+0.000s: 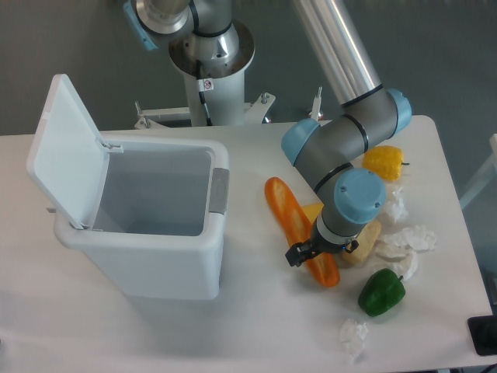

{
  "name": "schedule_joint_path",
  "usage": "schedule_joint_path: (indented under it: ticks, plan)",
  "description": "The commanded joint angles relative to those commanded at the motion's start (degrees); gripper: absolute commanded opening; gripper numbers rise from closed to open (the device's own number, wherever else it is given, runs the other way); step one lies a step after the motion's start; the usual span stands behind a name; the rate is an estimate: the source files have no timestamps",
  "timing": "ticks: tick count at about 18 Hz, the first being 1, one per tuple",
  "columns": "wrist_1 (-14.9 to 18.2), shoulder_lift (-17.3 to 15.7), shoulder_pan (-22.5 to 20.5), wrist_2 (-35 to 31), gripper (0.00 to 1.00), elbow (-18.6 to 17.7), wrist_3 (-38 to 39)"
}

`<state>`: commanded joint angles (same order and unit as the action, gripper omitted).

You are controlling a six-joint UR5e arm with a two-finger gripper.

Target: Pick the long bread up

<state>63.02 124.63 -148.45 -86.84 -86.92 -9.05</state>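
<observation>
The long bread [289, 211], an orange-brown baguette with pale slashes, lies flat on the white table, running diagonally from upper left to lower right. My gripper [308, 253] hangs over its lower half. One black finger [294, 255] shows just outside the bread's left edge; the other shows on the right, by the pale roll. The jaws stand open astride the loaf, and the loaf rests on the table.
A white bin [155, 233] with its lid [66, 151] raised stands at the left. Right of the bread lie a pale roll [366, 242], a yellow pepper [386, 162], a green pepper [381, 292] and crumpled paper [408, 241].
</observation>
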Motion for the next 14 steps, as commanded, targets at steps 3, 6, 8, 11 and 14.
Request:
schedule_joint_path:
  ticks: [3,6,8,11,14]
  plan:
    - [0.0,0.2,0.0,0.1,0.85,0.0,0.0]
    - [0.0,0.2,-0.1,0.3,0.67,0.0,0.1]
    - [0.0,0.2,-0.1,0.2,0.62,0.0,0.1]
    - [0.1,0.0,-0.4,0.4,0.04,0.1,0.1]
    - [0.1,-0.3,-0.4,0.4,0.03,0.1,0.1]
